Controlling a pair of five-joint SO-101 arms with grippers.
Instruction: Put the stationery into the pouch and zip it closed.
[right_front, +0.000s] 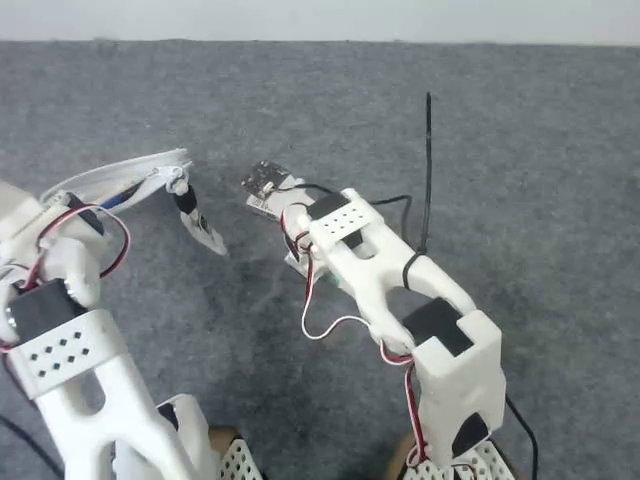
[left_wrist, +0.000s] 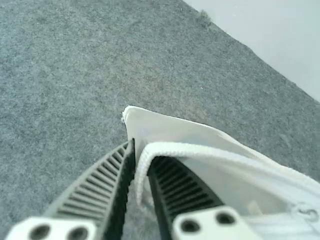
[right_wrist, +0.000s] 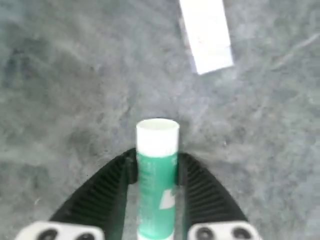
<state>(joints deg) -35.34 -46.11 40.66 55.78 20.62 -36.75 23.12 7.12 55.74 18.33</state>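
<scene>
Both grippers are pinching something.
The left gripper (left_wrist: 139, 162) nips the open edge of the white pouch (left_wrist: 200, 145). The right gripper (right_wrist: 156, 159) squeezes a green glue stick (right_wrist: 157, 132) over the grey mat (right_wrist: 60, 75). A small white block (right_wrist: 206, 35) lies just ahead, and the arm bends down.

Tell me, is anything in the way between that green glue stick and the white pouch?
Mostly no: grey mat lies between the glue stick in the right gripper and the pouch. One small black-and-white item sits near the pouch's end.
</scene>
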